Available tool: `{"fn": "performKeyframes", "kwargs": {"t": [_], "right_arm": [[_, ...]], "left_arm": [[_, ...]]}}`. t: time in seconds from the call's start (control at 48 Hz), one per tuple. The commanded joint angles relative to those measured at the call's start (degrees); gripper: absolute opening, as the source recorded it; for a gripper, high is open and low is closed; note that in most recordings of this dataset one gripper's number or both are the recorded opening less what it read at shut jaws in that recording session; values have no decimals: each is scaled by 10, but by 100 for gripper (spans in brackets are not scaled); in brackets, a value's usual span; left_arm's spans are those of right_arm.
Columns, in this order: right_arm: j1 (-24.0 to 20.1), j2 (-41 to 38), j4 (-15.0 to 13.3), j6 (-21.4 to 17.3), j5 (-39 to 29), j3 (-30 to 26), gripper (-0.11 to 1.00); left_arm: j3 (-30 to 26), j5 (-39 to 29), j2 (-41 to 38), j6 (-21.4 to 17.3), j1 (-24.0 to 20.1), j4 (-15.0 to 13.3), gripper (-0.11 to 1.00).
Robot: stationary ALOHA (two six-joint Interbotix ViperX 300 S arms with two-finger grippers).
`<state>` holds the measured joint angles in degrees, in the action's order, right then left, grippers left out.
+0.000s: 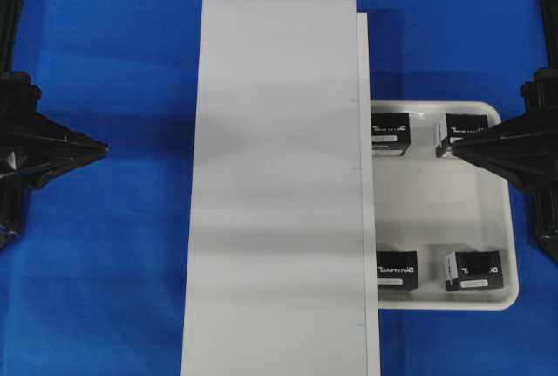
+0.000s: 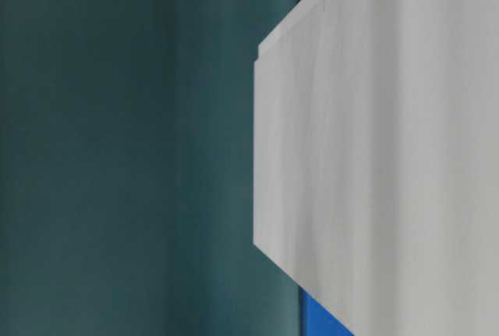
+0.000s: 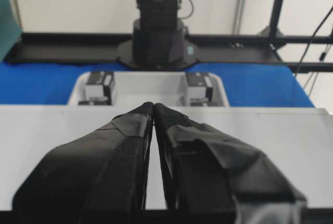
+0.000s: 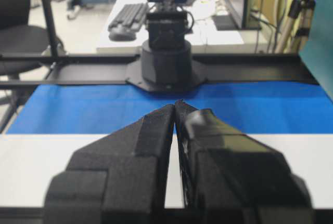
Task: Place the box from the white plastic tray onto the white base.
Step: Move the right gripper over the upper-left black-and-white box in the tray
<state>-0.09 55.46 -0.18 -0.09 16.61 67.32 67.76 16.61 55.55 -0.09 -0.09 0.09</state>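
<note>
Several small black boxes sit in the white plastic tray (image 1: 488,210), at its corners: two far ones (image 1: 390,133) (image 1: 465,130) and two near ones (image 1: 397,269) (image 1: 473,270). The long white base (image 1: 279,184) lies beside the tray and covers its left edge. My right gripper (image 1: 453,151) is shut and empty, its tip raised over the far right box. My left gripper (image 1: 105,147) is shut and empty, left of the base. In the left wrist view my gripper (image 3: 154,105) points across the base (image 3: 291,146) at two boxes (image 3: 99,86) (image 3: 197,86). The right wrist view shows the shut gripper (image 4: 175,104) and the base (image 4: 47,161), but no tray.
A blue cloth (image 1: 96,271) covers the table on both sides of the base. The table-level view shows mostly the base (image 2: 390,157) and a teal backdrop (image 2: 117,149). The opposite arm's mount (image 3: 158,31) stands behind the tray.
</note>
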Motion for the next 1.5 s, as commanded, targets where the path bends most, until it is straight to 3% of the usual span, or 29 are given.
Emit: {"fn": "performKeyframes", "kwargs": {"t": [0.0,0.104,0.167,0.438,0.646,0.792,1.146,1.292,1.479], "right_arm": [[11,-5,11,-7,-4,-13,14],[30,-5,65,-18,-108,-40,2],[42,-4,75,-25,-186,-62,-2],[119,-25,62,-28,-544,-183,-3],[159,-91,38,-5,-701,-235,-2],[161,-149,27,42,-733,-247,-2],[172,-270,-3,165,-727,-277,-2],[185,-320,-4,191,-689,-274,0],[192,-380,-3,196,-650,-274,4]], "left_arm": [[-25,-15,-10,23,-4,5,14],[-41,-53,-11,35,-3,7,2],[-49,-74,-11,36,-3,8,-4],[-73,-138,-11,38,-3,8,-7],[-85,-157,-13,39,-1,8,-7],[-91,-174,-13,39,-2,8,-7],[-95,-174,-23,39,-3,8,-7],[-95,-174,-26,40,-3,8,-7],[-96,-173,-27,40,-3,8,-7]]}}
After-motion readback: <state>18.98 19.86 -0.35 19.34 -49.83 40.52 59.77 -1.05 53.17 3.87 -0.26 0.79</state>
